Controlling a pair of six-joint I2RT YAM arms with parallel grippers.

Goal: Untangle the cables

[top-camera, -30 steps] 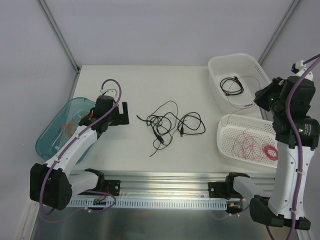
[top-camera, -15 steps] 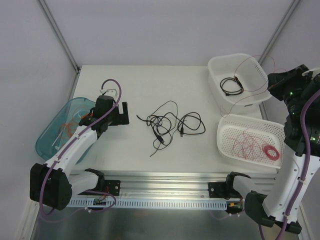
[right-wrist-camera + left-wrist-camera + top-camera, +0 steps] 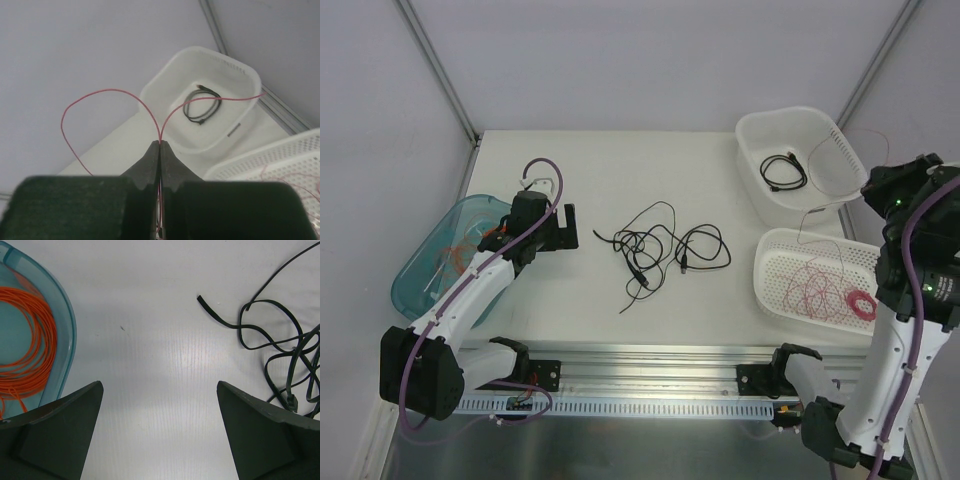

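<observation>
Teal plastic tray point(image 3: 415, 280) at far left holds an orange coil point(image 3: 30, 340); just beside it the left gripper point(image 3: 159, 390) hangs over the bare table point(image 3: 620, 170), jaws spread wide and holding nothing. Mid-table, well apart from either arm, lie the cables point(image 3: 658, 250), a loose black tangle with one end reaching toward the left gripper. To the right, a white tub point(image 3: 790, 116) contains one small black lead point(image 3: 785, 172), and a perforated basket point(image 3: 775, 265) in front of it holds red loops and a small red spool point(image 3: 863, 305). Raised above both at far right, the right gripper point(image 3: 160, 145) is pinched fully closed on a thin red wire point(image 3: 100, 92), which arcs into the air on either side of its tips. The step looks like pulling that wire up out of the basket's tangle. It would best be raised slowly over the basket's middle, so the slack comes free and neither arc snags the tub's rim. The table is smooth, matt white, fronted by a slotted metal rail point(image 3: 650, 365); pale grey walls point(image 3: 650, 60) and slanting metal posts point(image 3: 438, 65) close the cell.
</observation>
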